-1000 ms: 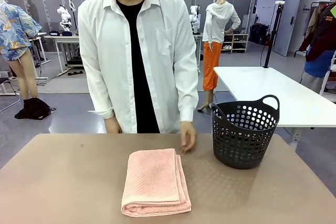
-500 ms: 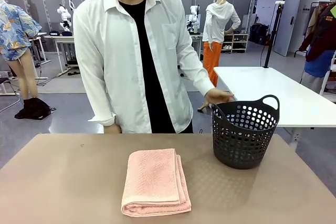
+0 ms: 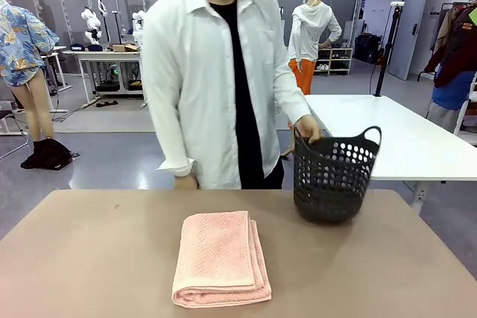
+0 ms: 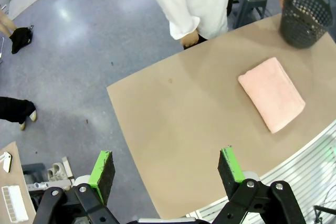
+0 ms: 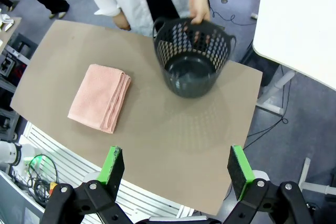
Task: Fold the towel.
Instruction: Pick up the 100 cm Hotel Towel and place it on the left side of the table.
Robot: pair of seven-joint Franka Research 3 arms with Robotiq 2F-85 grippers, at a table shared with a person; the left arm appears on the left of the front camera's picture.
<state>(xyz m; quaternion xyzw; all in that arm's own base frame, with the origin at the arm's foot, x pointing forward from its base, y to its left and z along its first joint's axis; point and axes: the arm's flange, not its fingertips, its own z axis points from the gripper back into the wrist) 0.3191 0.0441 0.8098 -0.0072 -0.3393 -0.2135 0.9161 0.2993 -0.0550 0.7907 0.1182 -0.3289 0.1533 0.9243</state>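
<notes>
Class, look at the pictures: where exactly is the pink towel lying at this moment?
In the front view the towel lies folded on the brown table, near the robot's edge and about mid-width, apart from the black basket, which stands farther back on the robot's right, gripped by the person's hand.

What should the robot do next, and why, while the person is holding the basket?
Probably wait high with both grippers open. The towel already lies folded, and the person's hand grips the black basket by its rim, tilted beside it. Left gripper and right gripper hover far above.
</notes>
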